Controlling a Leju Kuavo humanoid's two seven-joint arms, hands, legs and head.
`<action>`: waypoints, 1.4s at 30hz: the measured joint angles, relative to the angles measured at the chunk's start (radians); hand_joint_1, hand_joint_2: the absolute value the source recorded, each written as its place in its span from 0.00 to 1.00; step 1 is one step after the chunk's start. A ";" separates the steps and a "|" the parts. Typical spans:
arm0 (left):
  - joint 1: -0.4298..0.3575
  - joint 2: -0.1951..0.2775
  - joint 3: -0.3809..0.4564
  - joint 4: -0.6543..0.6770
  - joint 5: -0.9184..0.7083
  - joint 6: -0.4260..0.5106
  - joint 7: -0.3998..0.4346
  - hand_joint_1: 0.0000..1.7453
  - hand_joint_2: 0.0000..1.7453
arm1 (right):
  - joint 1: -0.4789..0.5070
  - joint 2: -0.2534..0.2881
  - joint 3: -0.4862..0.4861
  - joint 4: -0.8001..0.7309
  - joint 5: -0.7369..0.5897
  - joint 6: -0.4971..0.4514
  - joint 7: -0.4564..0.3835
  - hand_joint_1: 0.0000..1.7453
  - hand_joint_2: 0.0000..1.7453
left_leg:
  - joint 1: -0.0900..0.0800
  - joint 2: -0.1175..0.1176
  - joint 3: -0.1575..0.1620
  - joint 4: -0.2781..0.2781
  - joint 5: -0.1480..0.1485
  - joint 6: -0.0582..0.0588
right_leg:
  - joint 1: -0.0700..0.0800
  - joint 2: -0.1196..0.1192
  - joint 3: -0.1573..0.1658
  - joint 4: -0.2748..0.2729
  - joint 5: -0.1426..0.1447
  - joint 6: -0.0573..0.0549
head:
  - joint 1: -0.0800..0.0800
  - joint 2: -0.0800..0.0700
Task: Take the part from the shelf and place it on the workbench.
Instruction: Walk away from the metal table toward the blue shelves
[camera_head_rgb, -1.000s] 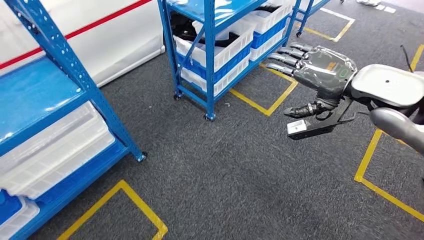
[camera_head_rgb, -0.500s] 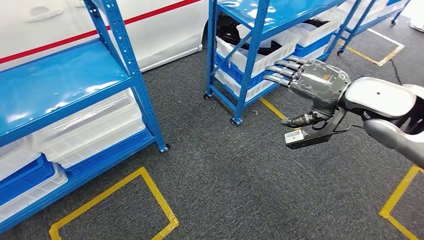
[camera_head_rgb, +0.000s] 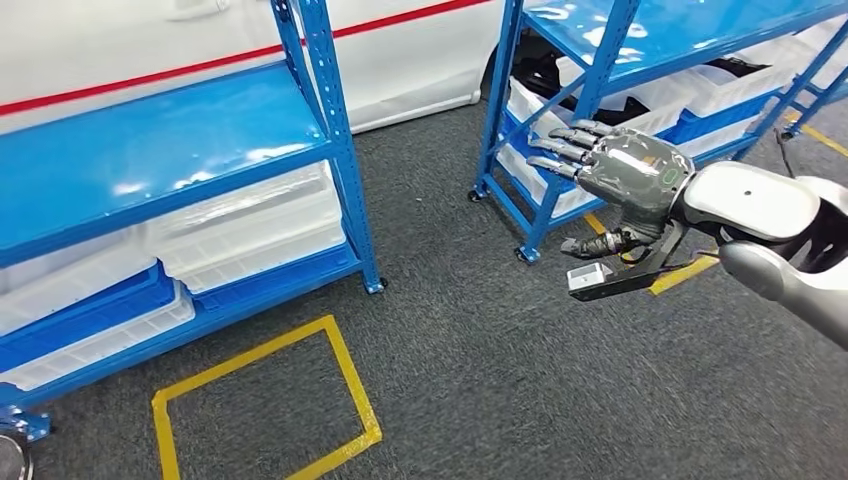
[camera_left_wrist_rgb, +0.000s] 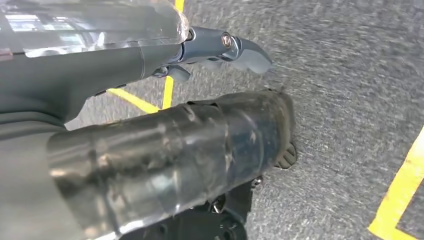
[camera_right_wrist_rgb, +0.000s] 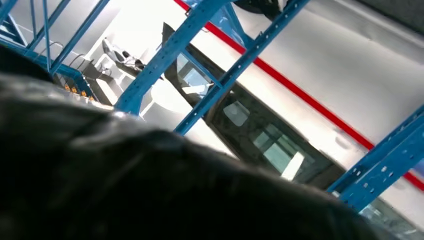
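My right hand (camera_head_rgb: 622, 172) is held out at chest height over the grey carpet, fingers stretched forward and apart, with nothing in them. It points toward a blue wheeled shelf (camera_head_rgb: 560, 110) just beyond the fingertips. That shelf carries white and blue bins, and one bin holds dark parts (camera_head_rgb: 537, 68). The small black bar with a pale end under the hand belongs to the wrist itself. My left hand (camera_left_wrist_rgb: 220, 47) hangs low above the floor, one grey digit sticking out, holding nothing.
A second blue shelf (camera_head_rgb: 150, 140) stands at the left with clear and blue bins (camera_head_rgb: 240, 235) on its lower level. A white car body with a red stripe (camera_head_rgb: 420, 40) is behind both shelves. Yellow tape squares (camera_head_rgb: 265, 395) mark the carpet.
The whole picture has shifted rightward, so the camera has turned left. The left shelf fills more of the view. My right hand keeps the same outstretched pose.
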 joint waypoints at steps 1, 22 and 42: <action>-0.001 -0.001 0.000 0.000 0.000 0.000 0.000 0.00 0.00 | 0.005 0.001 -0.003 0.001 0.001 -0.004 0.001 0.00 0.00 | 0.001 0.038 -0.029 0.060 -0.033 -0.005 | 0.003 -0.014 0.002 -0.002 0.001 -0.003 | -0.003 0.000; -0.005 -0.002 0.001 0.000 -0.005 0.002 0.009 0.00 0.00 | 0.074 0.002 -0.074 0.012 -0.007 -0.004 -0.031 0.00 0.00 | 0.004 0.050 0.055 -0.070 0.037 0.045 | 0.004 -0.015 -0.082 0.171 -0.054 0.045 | -0.002 0.000; -0.004 -0.002 0.013 0.000 -0.008 0.037 0.024 0.00 1.00 | 0.073 -0.003 -0.114 0.009 -0.020 0.022 -0.038 0.00 1.00 | 0.003 0.038 0.052 -0.065 0.030 0.023 | 0.015 -0.003 -0.025 0.023 -0.002 0.027 | -0.003 0.000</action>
